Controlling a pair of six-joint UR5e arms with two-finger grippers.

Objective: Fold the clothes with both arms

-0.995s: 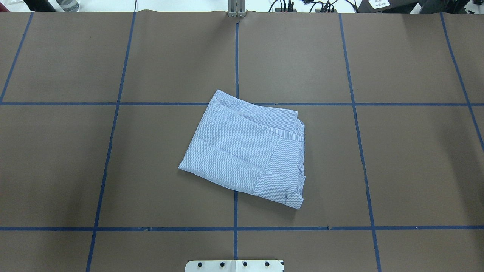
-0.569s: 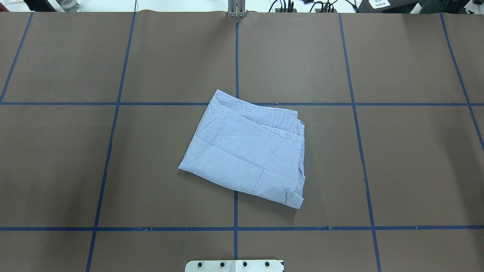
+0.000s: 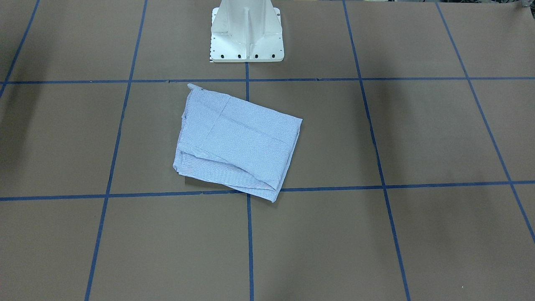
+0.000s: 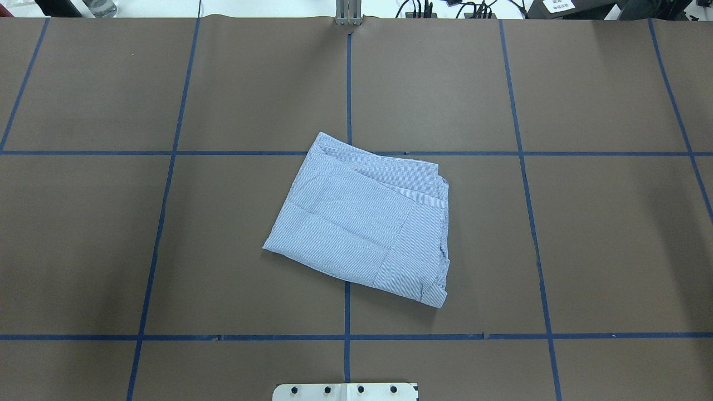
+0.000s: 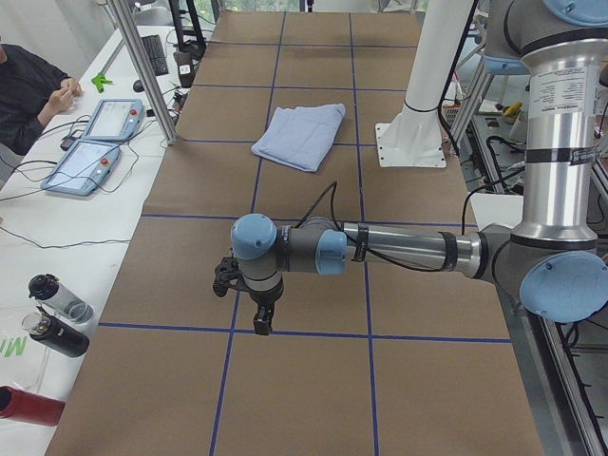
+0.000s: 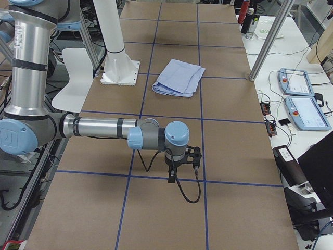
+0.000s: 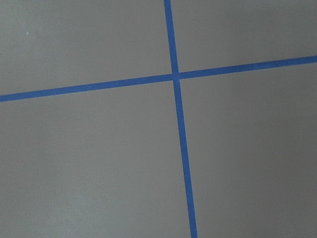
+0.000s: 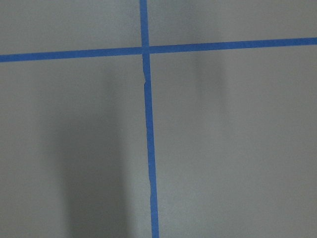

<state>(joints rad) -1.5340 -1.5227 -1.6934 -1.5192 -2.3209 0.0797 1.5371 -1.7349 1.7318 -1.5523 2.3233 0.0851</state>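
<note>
The clothes are one light blue-and-white striped shirt [image 4: 362,223], folded into a compact, slightly skewed rectangle at the table's middle, also seen in the front-facing view [image 3: 236,142] and far off in both side views [image 5: 299,133] [image 6: 179,77]. Neither arm touches it. My left gripper [image 5: 263,318] hangs fingers-down over bare table near the left end, far from the shirt. Likewise, my right gripper [image 6: 171,174] points down near the right end. Both show only in the side views, so I cannot tell whether they are open or shut. Each wrist view holds only brown table and blue tape.
The white pedestal base [image 3: 246,33] stands at the robot's side of the table. Blue tape lines [image 4: 347,83] grid the brown surface. Teach pendants [image 5: 95,142] [image 6: 302,99], bottles [image 5: 57,313] and a seated person [image 5: 28,85] are along the far side bench.
</note>
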